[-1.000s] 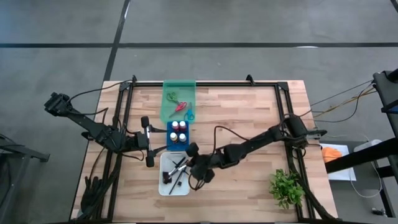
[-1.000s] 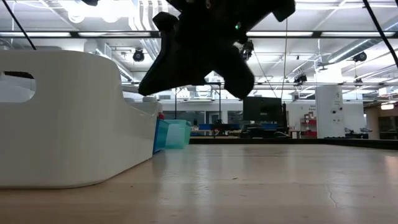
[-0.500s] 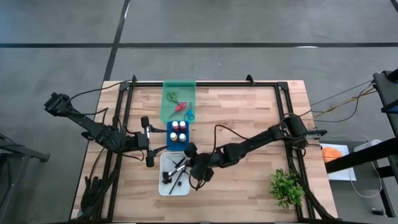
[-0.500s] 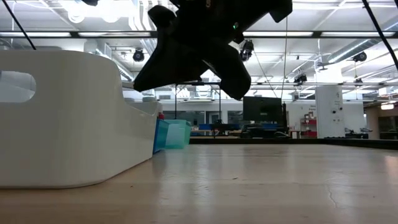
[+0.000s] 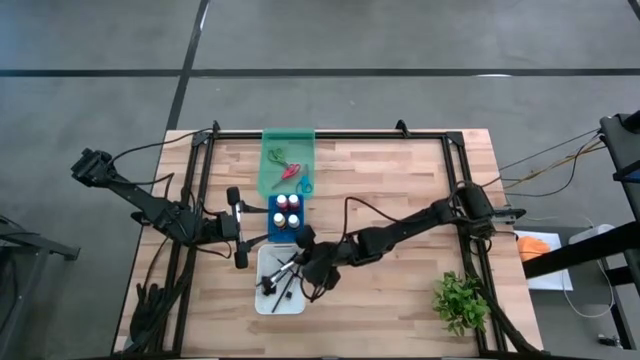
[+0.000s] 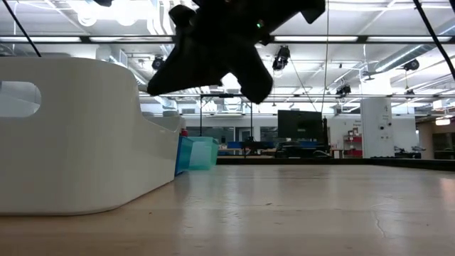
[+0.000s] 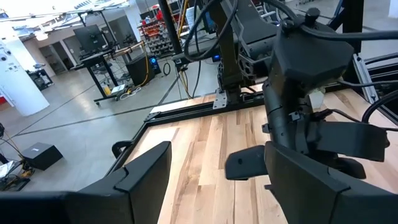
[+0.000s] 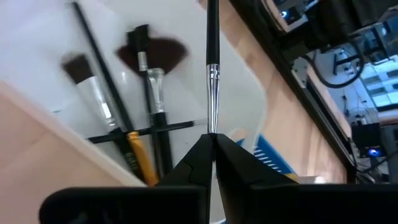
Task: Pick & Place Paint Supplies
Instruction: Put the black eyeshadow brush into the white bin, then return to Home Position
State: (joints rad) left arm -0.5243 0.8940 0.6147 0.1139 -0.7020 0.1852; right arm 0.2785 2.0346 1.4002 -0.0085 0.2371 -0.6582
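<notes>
My right gripper (image 5: 308, 270) (image 8: 212, 138) hangs over the right part of the white tray (image 5: 262, 303), shut on a thin dark brush (image 8: 211, 37) with a silver ferrule. Several other brushes (image 8: 146, 93) lie flat on that tray's floor. Four paint bottles (image 5: 287, 212) stand in the blue tray (image 5: 271, 226). Scissors (image 5: 290, 170) lie in the green tray (image 5: 288, 140). My left gripper (image 5: 240, 226) (image 7: 217, 186) waits open at the left of the blue tray, holding nothing. My right gripper pinches the brush between its two fingertips at one end, right beside the silver ferrule (image 8: 212, 121). The fingers slant down from the table's right. The brush runs on from the tips in line with them, lifted clear above the white tray.
The three trays stand in a row from the far edge toward the near one. A leafy green plant (image 5: 460, 300) stands at the near right corner. Bare wood (image 5: 390, 180) lies between the trays and the right frame rail. In the low view the white tray's wall (image 6: 71, 135) fills the left.
My right gripper has barely moved, only slightly up, keeping the brush over the white tray. It has stayed shut.
</notes>
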